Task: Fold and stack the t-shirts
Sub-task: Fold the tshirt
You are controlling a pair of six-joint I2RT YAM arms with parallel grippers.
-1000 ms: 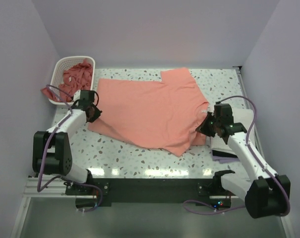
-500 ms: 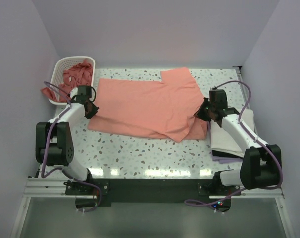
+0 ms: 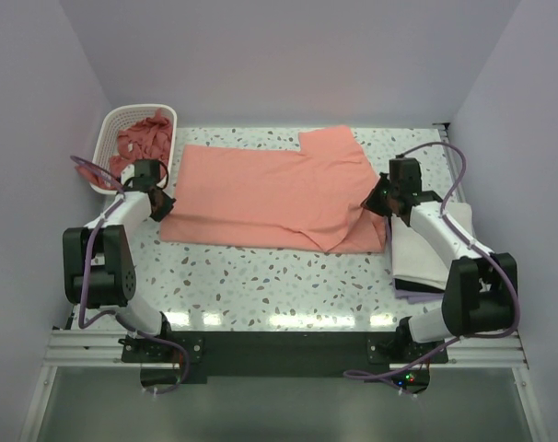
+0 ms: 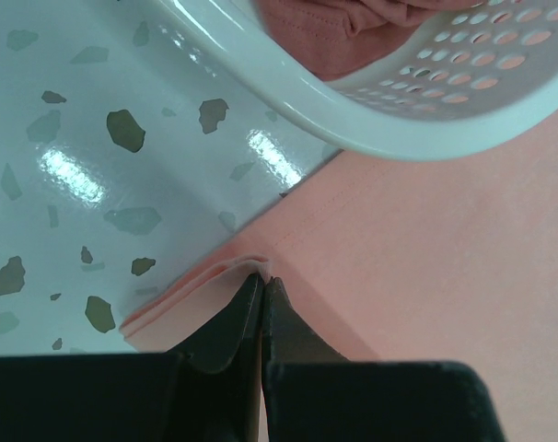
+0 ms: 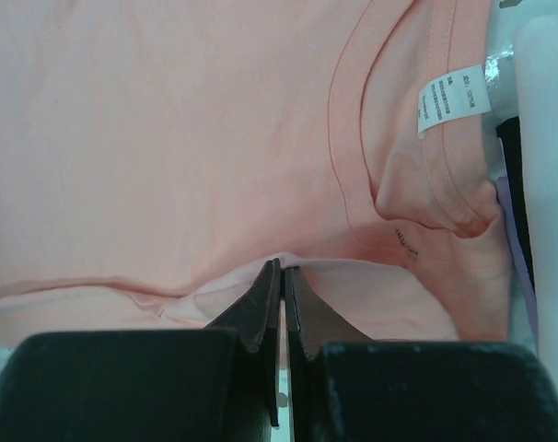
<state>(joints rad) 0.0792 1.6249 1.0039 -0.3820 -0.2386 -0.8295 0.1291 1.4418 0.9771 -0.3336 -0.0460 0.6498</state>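
Though perhaps touching, basket [image 4: 288,83] beside t-shirt [image 4: 426,258]

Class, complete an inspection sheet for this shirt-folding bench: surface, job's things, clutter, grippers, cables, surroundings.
Surface: speckled table, glossy.
Job's things: spread t-shirt, salmon-pink, edge doubled where held; crumpled t-shirts in the basket; white folded cloth at right.
Clutter: white lattice basket, far left corner.
Grippers: left gripper and right gripper, fingers shut on the spread t-shirt's edge.
Cables: purple cables loop off both arms.
Surroundings: plain lilac walls.
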